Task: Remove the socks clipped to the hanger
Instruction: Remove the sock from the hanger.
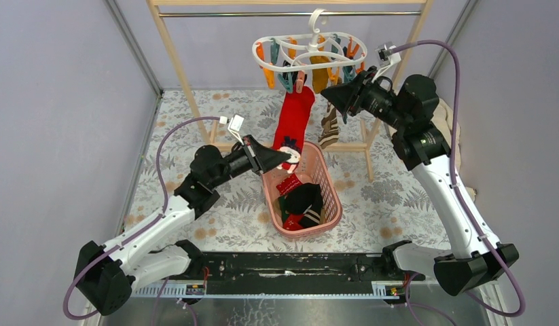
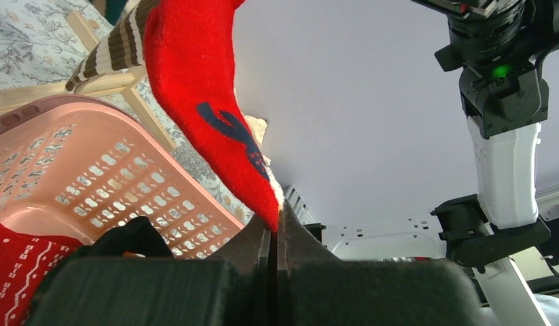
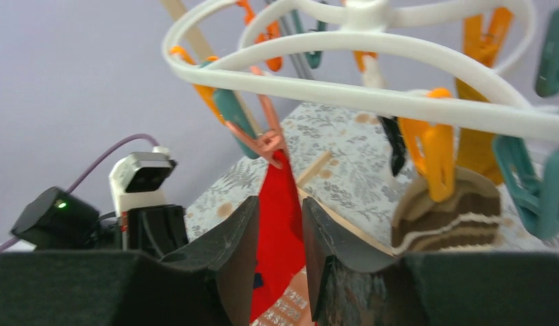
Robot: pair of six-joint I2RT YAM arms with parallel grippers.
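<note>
Hanger (image 1: pixel 310 49): white plastic oval, double ring, hook up top, hung on rail of wooden rack (image 1: pixel 187 88). Orange + teal clips are dangled all round the rings.

Red sock (image 1: pixel 295 119) is held at its cuff by a salmon clip (image 3: pixel 268 139) on the near-left side of the ring. It hangs long + fairly straight, lower end at far rim of pink basket (image 2: pixel 93 170). Dark blue motif + white trim are seen near the toe in left wrist view.

Toe end is pinched by L gripper (image 2: pixel 276 227): fingers clenched tight on the fabric, no gap betw. them.

R gripper (image 3: pixel 280 204) is held up just below the ring, fingers spread apart, nothing gripped. Red sock is seen through the gap; contact w/ the pads cannot be told.

Brown-and-white striped sock (image 3: pixel 453 217) is clipped by an orange clip on the hanger's right side. It hangs beside the red one, apart from it.

Mustard sock (image 1: pixel 320 73) is seen under ring centre, partly hidden by clips.

Basket is set on floral tabletop (image 1: pixel 399 190). Inside it: red sock w/ white pattern (image 1: pixel 290 185) and black sock (image 1: pixel 305 198), piled touching. More fabric lies beneath, colours not made out.
</note>
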